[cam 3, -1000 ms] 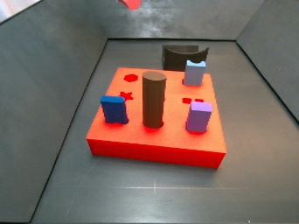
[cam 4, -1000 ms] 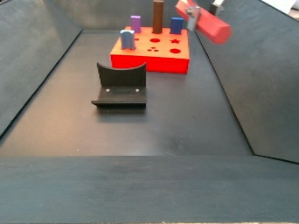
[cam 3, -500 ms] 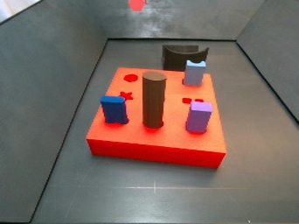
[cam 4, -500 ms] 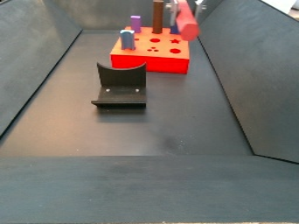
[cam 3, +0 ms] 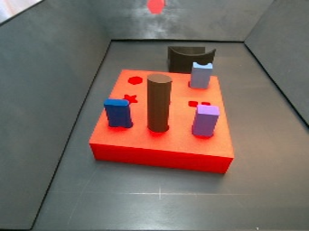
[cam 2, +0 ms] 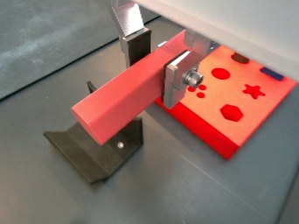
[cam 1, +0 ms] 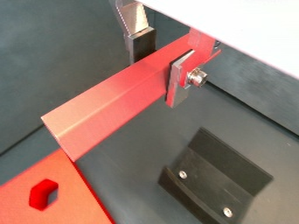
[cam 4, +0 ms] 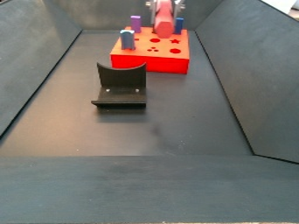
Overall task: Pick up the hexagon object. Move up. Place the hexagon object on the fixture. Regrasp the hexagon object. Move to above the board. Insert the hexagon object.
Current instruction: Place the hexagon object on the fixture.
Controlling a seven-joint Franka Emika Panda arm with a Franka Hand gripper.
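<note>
My gripper [cam 1: 162,63] is shut on the hexagon object [cam 1: 111,103], a long salmon-pink faceted rod held crosswise between the silver fingers [cam 1: 180,77]. The same grasp shows in a wrist view [cam 2: 158,63], with the rod [cam 2: 117,101] above the fixture [cam 2: 100,150] and beside the red board [cam 2: 239,101]. In a side view the rod [cam 4: 165,15] hangs high over the far end of the board [cam 4: 152,57]. In a side view only its tip [cam 3: 156,5] shows at the top edge. The fixture [cam 4: 121,85] stands on the floor in front of the board.
On the board [cam 3: 163,144] stand a dark brown peg [cam 3: 160,102], a blue peg [cam 3: 117,112], a purple peg [cam 3: 207,119] and a light-blue peg [cam 3: 201,74]. The fixture [cam 3: 187,57] sits behind it. Sloping dark walls enclose the floor.
The gripper has carried the rod sideways from near the side wall to over the board, and the rod now looks more upright in a side view.
</note>
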